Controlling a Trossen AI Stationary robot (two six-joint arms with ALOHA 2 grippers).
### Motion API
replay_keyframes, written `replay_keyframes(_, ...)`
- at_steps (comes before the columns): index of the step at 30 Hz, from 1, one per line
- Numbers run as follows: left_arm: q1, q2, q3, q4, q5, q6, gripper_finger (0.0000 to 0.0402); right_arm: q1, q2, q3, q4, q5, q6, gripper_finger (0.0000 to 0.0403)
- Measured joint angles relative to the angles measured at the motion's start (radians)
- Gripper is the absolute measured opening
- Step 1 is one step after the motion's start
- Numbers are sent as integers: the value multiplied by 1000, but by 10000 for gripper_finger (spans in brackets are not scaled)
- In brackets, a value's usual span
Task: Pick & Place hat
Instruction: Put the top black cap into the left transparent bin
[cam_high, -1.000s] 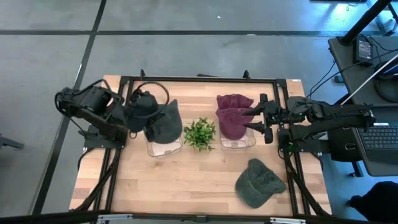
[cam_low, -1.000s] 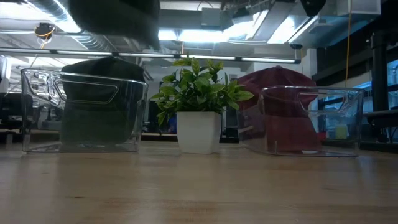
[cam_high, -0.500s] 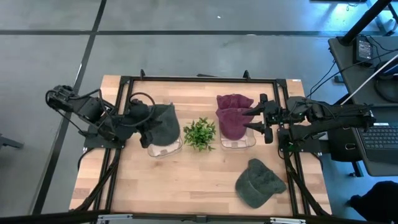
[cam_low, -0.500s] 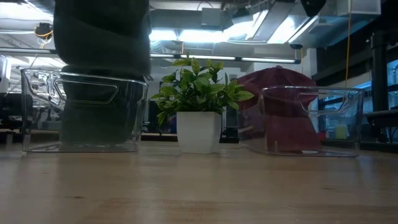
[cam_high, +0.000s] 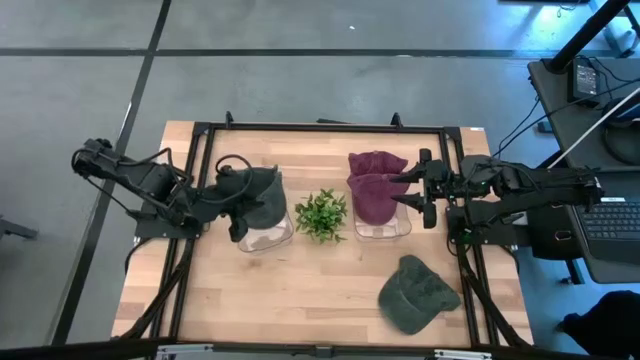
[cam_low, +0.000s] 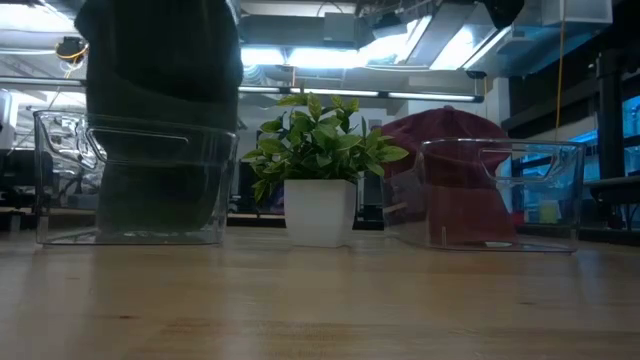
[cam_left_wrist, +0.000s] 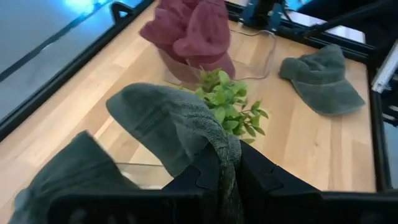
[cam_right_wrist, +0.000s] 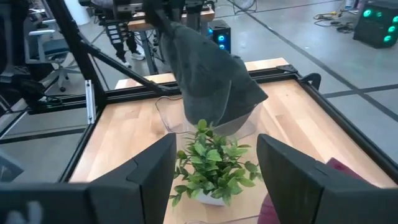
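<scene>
One dark green hat (cam_high: 262, 197) hangs pinched in my left gripper (cam_high: 232, 195) over the clear bin (cam_high: 266, 236), while my right gripper (cam_high: 412, 187) waits spread beside the maroon hats (cam_high: 375, 187).

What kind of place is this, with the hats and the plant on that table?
Probably a robotics lab or workshop. A wooden table sits in a black frame on a bare concrete floor, with cabling and a keyboard beside it, and exposed ceiling ducts overhead.

Grey concrete floor (cam_high: 330, 80), ceiling lights (cam_low: 300, 57), desk (cam_high: 590, 110)
</scene>
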Motion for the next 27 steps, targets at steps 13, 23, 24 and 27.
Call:
replay_keyframes(13, 130, 0, -1, 49, 177, 177, 24, 0, 0, 0, 0, 1, 39, 223)
replay_keyframes(23, 159, 1, -1, -102, 147, 161, 24, 0, 0, 0, 0, 2, 49, 223)
replay_keyframes(24, 159, 1, -1, -120, 140, 161, 23, 0, 0, 0, 0, 1, 49, 223)
replay_keyframes(27, 160, 2, -2, -141, 134, 162, 24, 0, 0, 0, 0, 2, 49, 223)
